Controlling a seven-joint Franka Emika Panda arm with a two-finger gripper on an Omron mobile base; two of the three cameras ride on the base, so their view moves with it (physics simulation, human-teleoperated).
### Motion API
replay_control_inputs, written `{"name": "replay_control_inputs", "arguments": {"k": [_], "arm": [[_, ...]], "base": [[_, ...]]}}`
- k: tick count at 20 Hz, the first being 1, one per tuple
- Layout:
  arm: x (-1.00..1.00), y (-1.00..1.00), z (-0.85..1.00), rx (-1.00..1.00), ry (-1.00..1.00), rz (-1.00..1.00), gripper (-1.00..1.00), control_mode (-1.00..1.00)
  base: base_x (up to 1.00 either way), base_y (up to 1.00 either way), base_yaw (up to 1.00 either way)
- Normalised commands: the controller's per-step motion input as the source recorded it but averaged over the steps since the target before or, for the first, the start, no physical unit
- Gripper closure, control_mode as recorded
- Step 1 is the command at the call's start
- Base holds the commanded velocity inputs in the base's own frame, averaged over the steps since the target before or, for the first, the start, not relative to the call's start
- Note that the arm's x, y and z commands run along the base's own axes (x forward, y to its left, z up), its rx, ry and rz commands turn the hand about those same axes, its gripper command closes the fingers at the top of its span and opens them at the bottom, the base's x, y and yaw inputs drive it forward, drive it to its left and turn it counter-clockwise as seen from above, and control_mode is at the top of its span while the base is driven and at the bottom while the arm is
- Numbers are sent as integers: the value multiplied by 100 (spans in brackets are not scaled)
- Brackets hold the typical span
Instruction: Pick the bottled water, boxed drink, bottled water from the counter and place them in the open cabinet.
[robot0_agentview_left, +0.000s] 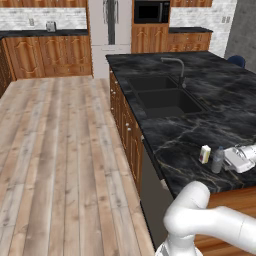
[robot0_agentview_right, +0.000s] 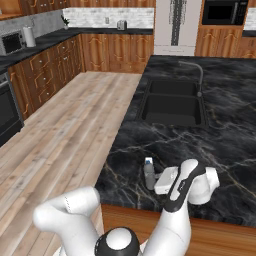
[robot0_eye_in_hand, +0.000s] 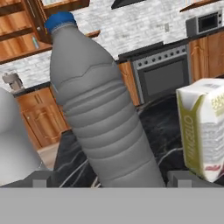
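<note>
Hand view has the grey bottled water (robot0_eye_in_hand: 98, 105) upright between wide, empty jaws (lined up for a side grasp), boxed drink (robot0_eye_in_hand: 203, 131) just beside it on the surface (robot0_agentview_left: 200, 90).

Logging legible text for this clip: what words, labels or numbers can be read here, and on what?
Boxed drink, yellow-green side panel: vertical lettering, roughly "NCELLO"; start cut off, uncertain.
Same carton, front face: small print, too blurred to read.
Bottled water: no label or text.
Nothing legible in the base views.
</note>
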Motion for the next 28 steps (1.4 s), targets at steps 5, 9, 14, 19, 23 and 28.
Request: {"name": "replay_control_inputs", "arguments": {"k": [5, 9, 14, 19, 23, 28], "arm": [[26, 0, 0, 0, 0, 0, -100, -100], [15, 0, 0, 0, 0, 0, -100, -100], [0, 0, 0, 0, 0, 0, 100, -100], [0, 0, 0, 0, 0, 0, 100, -100], [0, 0, 0, 0, 0, 0, 100, -100], [-15, -17, 44, -2, 7, -27, 100, -100]], "base": [[0, 0, 0], [0, 0, 0], [0, 0, 0], [0, 0, 0], [0, 0, 0], [0, 0, 0]]}}
